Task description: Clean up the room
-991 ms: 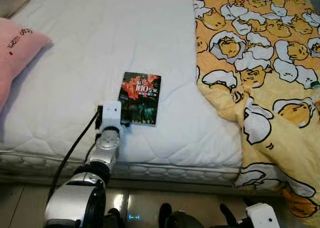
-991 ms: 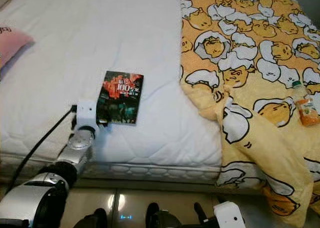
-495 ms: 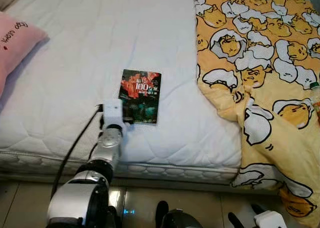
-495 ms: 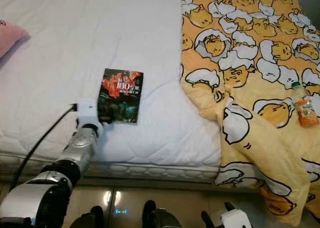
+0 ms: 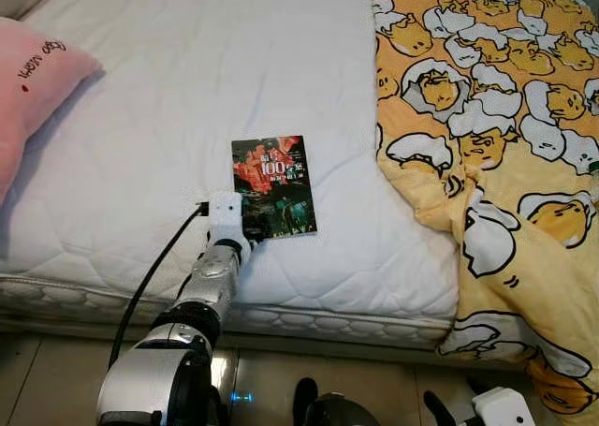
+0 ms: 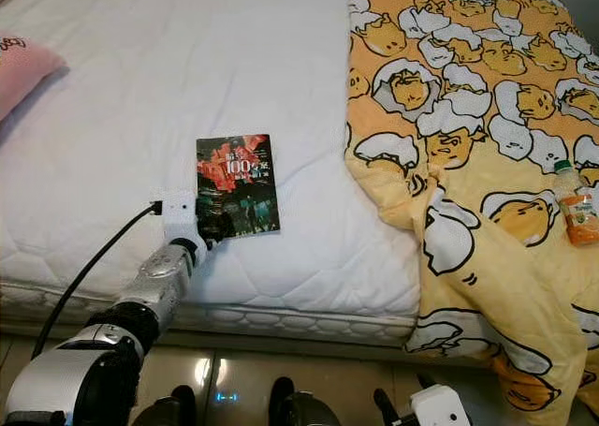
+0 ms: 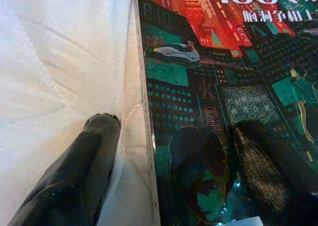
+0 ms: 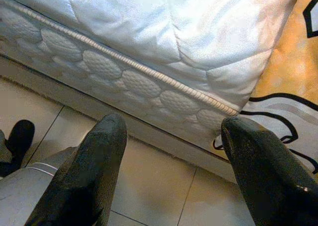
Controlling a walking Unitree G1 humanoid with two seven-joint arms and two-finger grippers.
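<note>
Book (image 5: 273,186) lies flat on the white mattress (image 5: 215,89), cover up, dark cover with red art and "100" in white, near the mattress's front edge. Left gripper (image 5: 251,231) is at the book's near left corner, silver arm reaching up from the floor side, black cable trailing off the wrist. In the left wrist view the fingers (image 7: 84,171) are spread and straddle the book's left edge: one lies on the sheet just beside the book, the other rests on the cover. Not pinching it; book still flat on the mattress.

Yellow blanket (image 5: 496,145) with egg-character print covers the mattress to the right of the book, well apart from it, and hangs over the front edge. A small bottle (image 6: 573,203) with an orange label and a green cap lies on the blanket, far right of the book. Pink pillow (image 5: 28,89) sits well left of the book at the mattress edge.

Right gripper (image 8: 174,146) hangs low below the mattress's front edge, fingers spread, nothing between them; its wrist view looks at the quilted mattress side, a hanging bit of blanket and the tiled floor (image 8: 164,186).
</note>
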